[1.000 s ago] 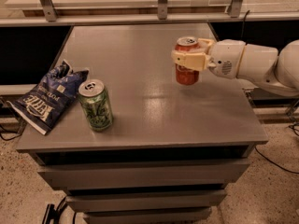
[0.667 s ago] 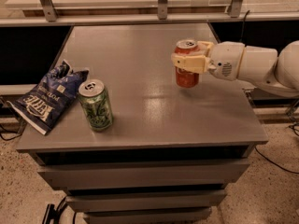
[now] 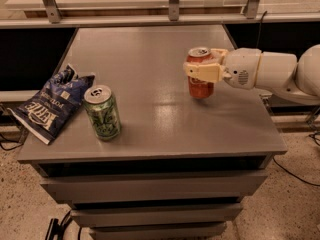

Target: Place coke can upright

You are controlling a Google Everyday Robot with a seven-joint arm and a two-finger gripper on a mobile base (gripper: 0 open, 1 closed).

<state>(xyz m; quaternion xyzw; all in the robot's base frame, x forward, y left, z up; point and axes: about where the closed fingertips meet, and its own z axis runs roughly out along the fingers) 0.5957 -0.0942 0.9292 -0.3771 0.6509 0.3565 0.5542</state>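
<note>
**Grasp state.** The gripper (image 3: 201, 65) is positioned at the coke can (image 3: 201, 88), reaching in from the right of the view on the white arm (image 3: 270, 70). The fingers (image 3: 199, 73) are opening around the upper half of the can, one across its near face and the other behind it. This high grip leaves the base free to meet the counter (image 3: 150, 54) flat.

**Position of the task item.** Locations are given relative to the green can (image 3: 102, 113). The coke can is well apart from it, to the right and farther back. It is upright, silver top and pull tab upward. Its base appears to rest on the counter, or just above it; contact cannot be confirmed.

**Other items.** The green can stands upright near the front edge. A blue chip bag (image 3: 47, 104) lies flat just to its left, overhanging the counter's left edge.

**Assessment.** The placement appears nearly complete. The upright posture is achieved, and release is under way. Separation from the green can means the fingers should part without disturbing it.

**Caution.** If the base is not fully seated, release may let the can rock or tip. The fingers should withdraw sideways without dragging the can wall.
</note>
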